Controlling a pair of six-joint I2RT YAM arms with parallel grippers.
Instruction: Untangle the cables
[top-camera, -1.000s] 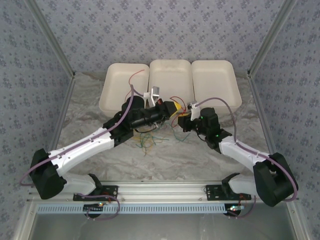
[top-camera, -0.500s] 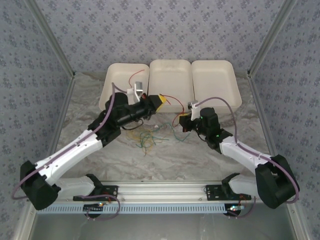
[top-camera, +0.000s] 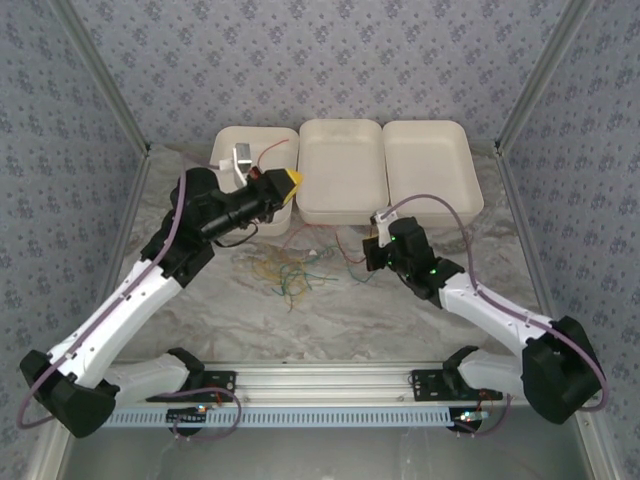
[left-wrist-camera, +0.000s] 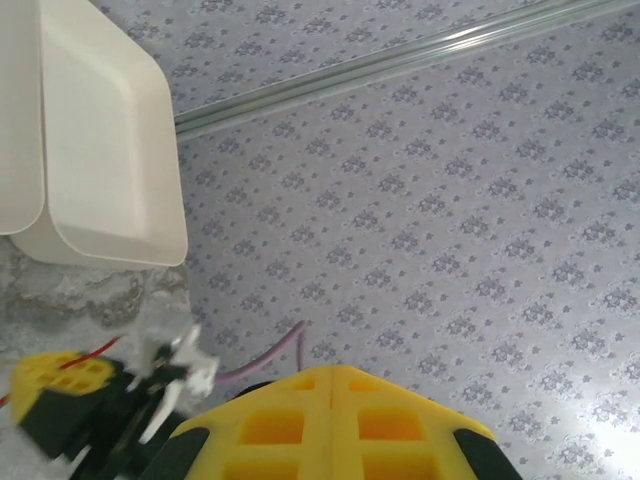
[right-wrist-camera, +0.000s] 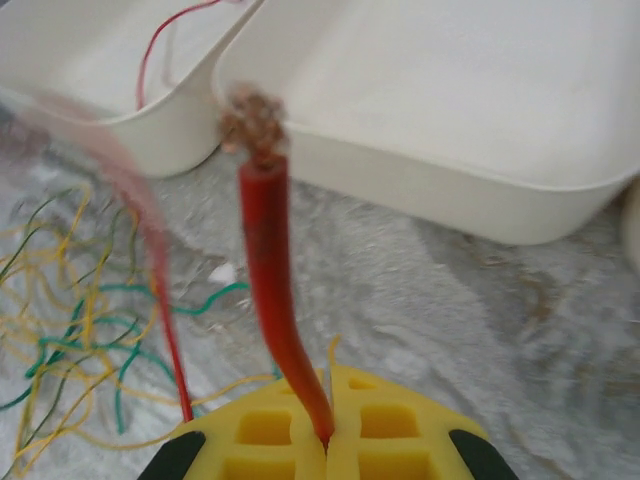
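— Where are the cables (top-camera: 290, 275) at this moment?

— We see most of them as a loose bundle, yellow-orange and green, on the worktop (top-camera: 330, 320) just in front of the middle tray (top-camera: 342, 165), a little to its left side. They cross over each other in many places.

— And the red ones?

— One red cable (right-wrist-camera: 268, 260) is held by the right end effector (right-wrist-camera: 325, 440). Its yellow pads are pressed together on it. The cable rises from the seam, and its bare copper tip points toward the near wall of the middle tray. A second red strand (right-wrist-camera: 170, 340), thin and blurred, goes up beside it to the left; we cannot tell where it ends. Another red wire (top-camera: 275, 150) lies in the left tray (top-camera: 278, 212), the neighbour of the middle tray.

— What about the left end effector (top-camera: 284, 183)?

— It is beside the near left corner of the middle tray, above the left tray. In its wrist camera we see the pads closed to a thin seam. We cannot tell if anything is between them.
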